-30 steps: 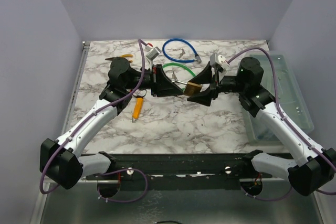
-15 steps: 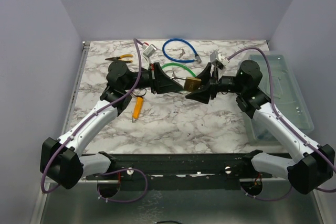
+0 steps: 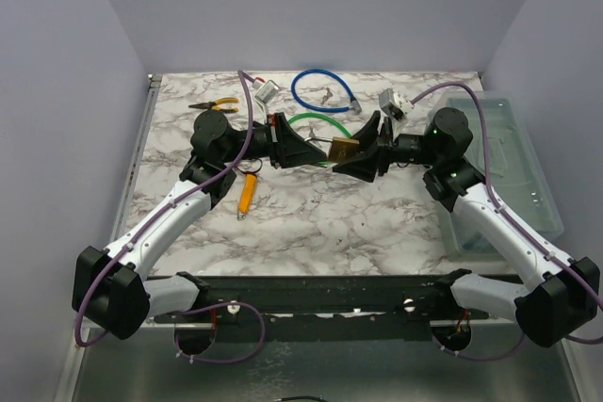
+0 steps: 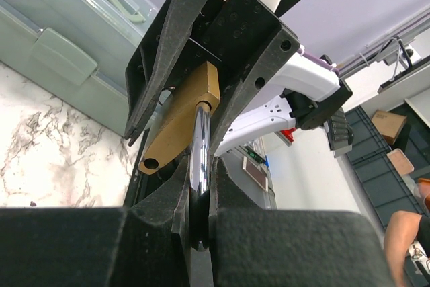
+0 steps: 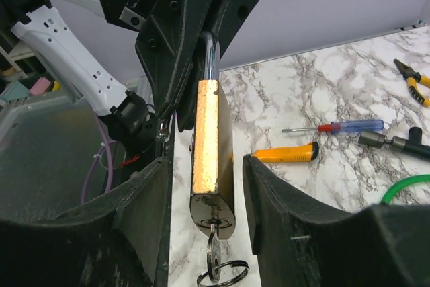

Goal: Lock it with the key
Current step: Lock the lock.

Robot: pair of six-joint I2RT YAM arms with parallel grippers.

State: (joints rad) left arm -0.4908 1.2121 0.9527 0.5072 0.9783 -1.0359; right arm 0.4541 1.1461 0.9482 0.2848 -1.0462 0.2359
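My left fingers (image 4: 199, 189) pinch the padlock (image 5: 209, 139) by its steel loop (image 4: 199, 132), above the desk (image 3: 311, 223). My right fingers (image 5: 205, 166) flank its brass body; I cannot tell if they grip. The key (image 5: 215, 250) hangs between them.

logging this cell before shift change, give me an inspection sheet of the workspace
surface: marble-patterned table
job's things: brass padlock held in the air, key in its keyhole
clutter: pliers, orange-handled tool, screwdriver, green cable loop, blue cable loop
grippers: left gripper shut on the shackle; right gripper open, a gap each side of the padlock body
cables: purple cables along both arms
surroundings: clear bin at the right edge, plain walls
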